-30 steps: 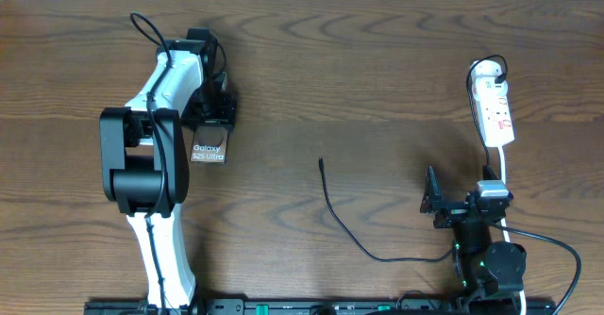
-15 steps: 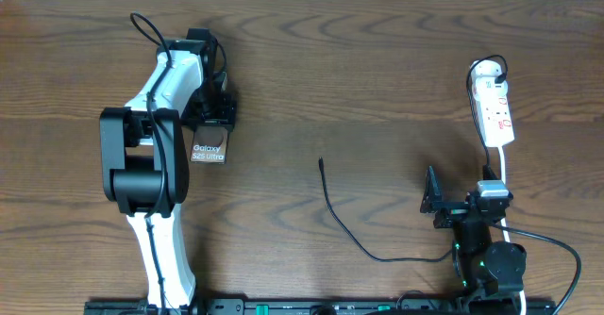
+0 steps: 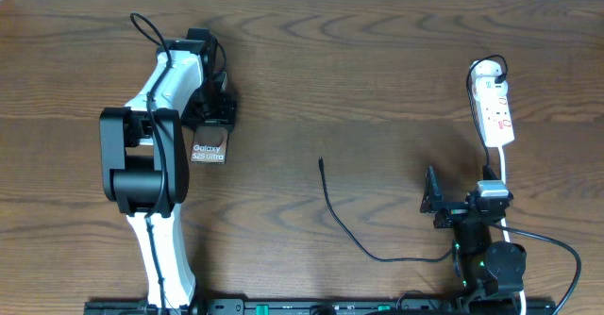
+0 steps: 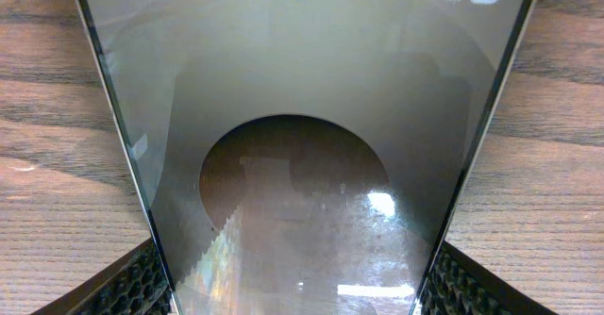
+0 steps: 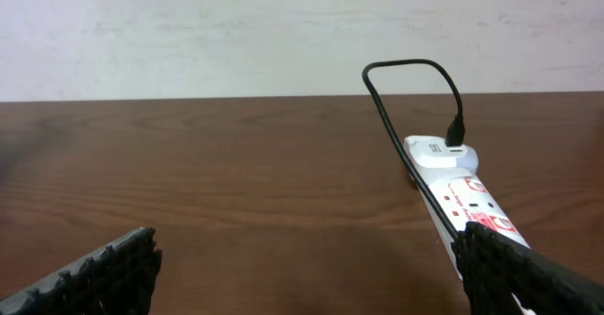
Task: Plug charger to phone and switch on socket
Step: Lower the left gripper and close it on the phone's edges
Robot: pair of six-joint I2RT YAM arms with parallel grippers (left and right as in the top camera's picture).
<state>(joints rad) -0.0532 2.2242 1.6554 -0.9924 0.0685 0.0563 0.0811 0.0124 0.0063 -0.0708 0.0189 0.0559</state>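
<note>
1. The left gripper [image 3: 210, 131] pinches the phone [image 3: 209, 151] by its long edges. In the left wrist view the two ribbed pads [image 4: 132, 287] sit against either side of the slab at the bottom corners.
2. The phone is on the left side of the wooden table [image 3: 377, 70], just beside the left arm [image 3: 151, 155]. White "Galaxy S25 Ultra" lettering shows on its face from overhead.
3. Up close, the glossy screen fills the left wrist view, with a dark brown oval in the middle and a small round hole near the far edge. I cannot tell whether the phone lies flat on the wood or is lifted off it.
4. The right gripper [image 5: 307, 244] is spread wide, its fingers [image 5: 104, 268] at the two lower corners of the right wrist view with bare table and part of the power strip between them.
5. The charger cable [image 3: 344, 225] lies loose on the table's middle. Its plug tip [image 3: 321, 161] points away from the robot and is well apart from the phone, and the rest curves back towards the right arm's base.
6. The power strip [image 3: 494, 112] lies at the far right of the table, with its thick white cord [image 3: 503, 169] running back past the right wrist.
7. A black lead [image 5: 415, 70] is plugged into the strip's far end and loops upward.
</note>
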